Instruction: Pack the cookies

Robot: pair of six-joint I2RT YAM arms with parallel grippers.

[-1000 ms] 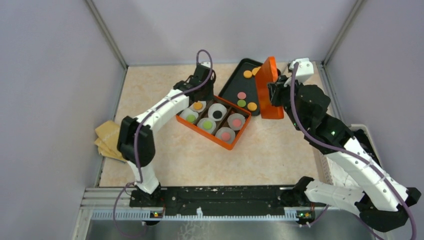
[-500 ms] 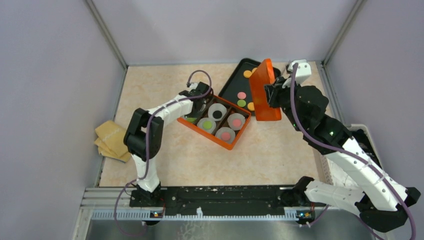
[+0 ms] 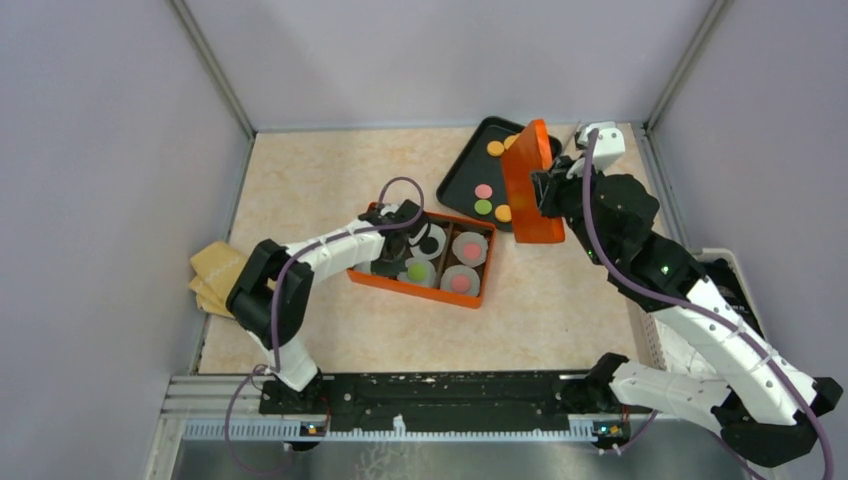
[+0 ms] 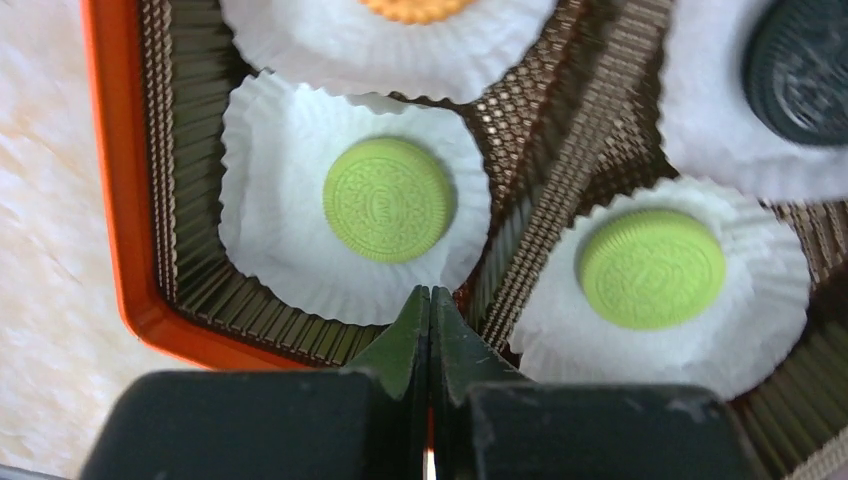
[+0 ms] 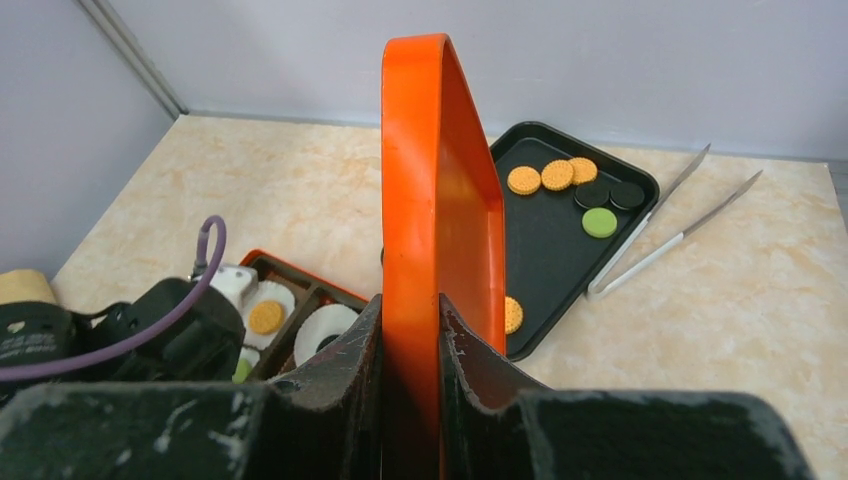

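Note:
An orange box [image 3: 415, 291] holds white paper cups with cookies: two green ones [image 4: 388, 199] [image 4: 652, 268], two pink ones, a black one [image 4: 800, 70] and an orange one [image 4: 415, 8]. My left gripper [image 3: 392, 258] is shut and empty, its tips [image 4: 430, 300] down inside the box between the two green cups. My right gripper [image 5: 411, 330] is shut on the orange lid [image 5: 430, 150], held upright on edge over the black tray [image 3: 462, 180]. Loose cookies lie on the tray: orange [image 3: 495, 148], pink [image 3: 483, 190], green [image 3: 483, 207].
White tongs [image 5: 660, 235] lie on the table right of the tray. A stack of tan paper [image 3: 215, 280] sits at the left wall. A white basket [image 3: 735, 275] stands at the right edge. Grey walls close in the table.
The left gripper came from the box's far corner toward me, and the box turned and slid nearer with it. The right gripper kept the lid up, shifting it only slightly.

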